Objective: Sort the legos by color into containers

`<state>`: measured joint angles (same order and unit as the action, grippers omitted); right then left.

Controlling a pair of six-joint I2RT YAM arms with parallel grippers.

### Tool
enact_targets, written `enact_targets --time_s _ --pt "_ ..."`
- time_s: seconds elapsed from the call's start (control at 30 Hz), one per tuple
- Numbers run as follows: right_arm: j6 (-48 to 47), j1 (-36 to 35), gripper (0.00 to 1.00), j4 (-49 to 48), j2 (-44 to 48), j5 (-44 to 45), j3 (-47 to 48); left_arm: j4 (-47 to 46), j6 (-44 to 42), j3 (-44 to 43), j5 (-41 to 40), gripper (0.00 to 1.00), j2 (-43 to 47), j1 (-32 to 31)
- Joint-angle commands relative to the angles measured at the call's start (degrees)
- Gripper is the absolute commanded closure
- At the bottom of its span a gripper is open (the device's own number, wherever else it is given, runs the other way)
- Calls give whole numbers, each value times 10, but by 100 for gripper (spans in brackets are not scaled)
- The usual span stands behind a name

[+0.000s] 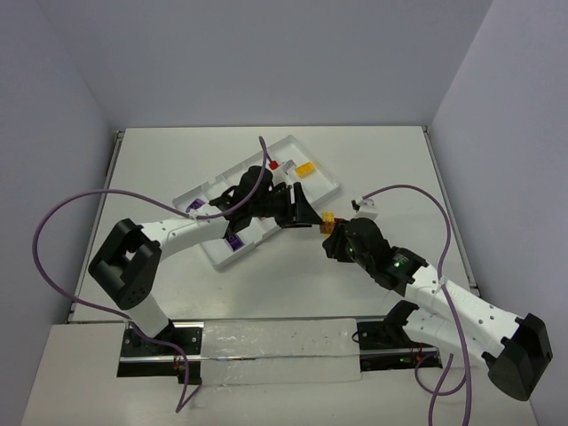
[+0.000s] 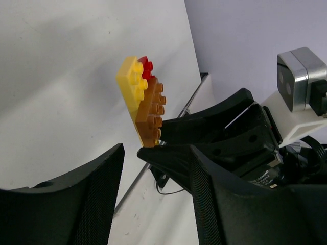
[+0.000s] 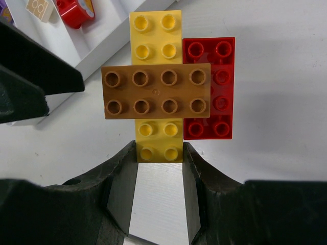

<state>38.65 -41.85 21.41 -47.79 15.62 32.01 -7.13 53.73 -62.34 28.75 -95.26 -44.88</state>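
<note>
Legos: three bricks joined in one clump (image 3: 156, 92). A brown brick (image 3: 122, 92) lies crosswise on a yellow brick (image 3: 156, 30), with a red brick (image 3: 209, 87) alongside, studs toward the right wrist camera.
Where: off the tray (image 1: 330, 185), just beside its right corner, over bare bench (image 1: 382, 160).
Right claw (image 3: 159, 155): pinching the yellow brick's lower end.
Left claw (image 1: 300, 209): fingers spread, nothing between them, near the clump.
Tray: white, ridged; loose red, yellow and purple pieces inside.
Bench: matte white.
Room: plain pale lilac-grey walls (image 1: 266, 53) on three sides.
</note>
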Motion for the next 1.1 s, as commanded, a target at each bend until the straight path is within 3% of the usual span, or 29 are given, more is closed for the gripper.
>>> enact_targets --time_s 0.0,0.1,0.27,0.53,0.8,0.9,1.03,1.07 --pt "-11 2 100 -24 1 3 12 -10 -8 -48 3 34 -20 -7" --pt "-14 2 100 -24 -5 -2 10 9 -18 -61 -7 29 -31 -13" --pt "-33 2 100 -36 0 -19 -2 17 -21 -58 -10 29 -37 -13" --pt "-51 2 100 -48 -4 -35 5 22 -27 -50 -15 35 -39 -17" --pt "-52 2 100 -56 -14 -38 8 10 -21 -37 -10 49 -38 -21" --pt "-53 2 100 -52 -15 -33 10 6 -20 -36 -6 66 -36 -22" --pt "-50 1 100 -48 -18 -24 8 18 -28 -39 -11 96 -34 -22" --pt "-49 2 100 -46 -18 -23 8 23 -30 -41 -11 97 -34 -22"
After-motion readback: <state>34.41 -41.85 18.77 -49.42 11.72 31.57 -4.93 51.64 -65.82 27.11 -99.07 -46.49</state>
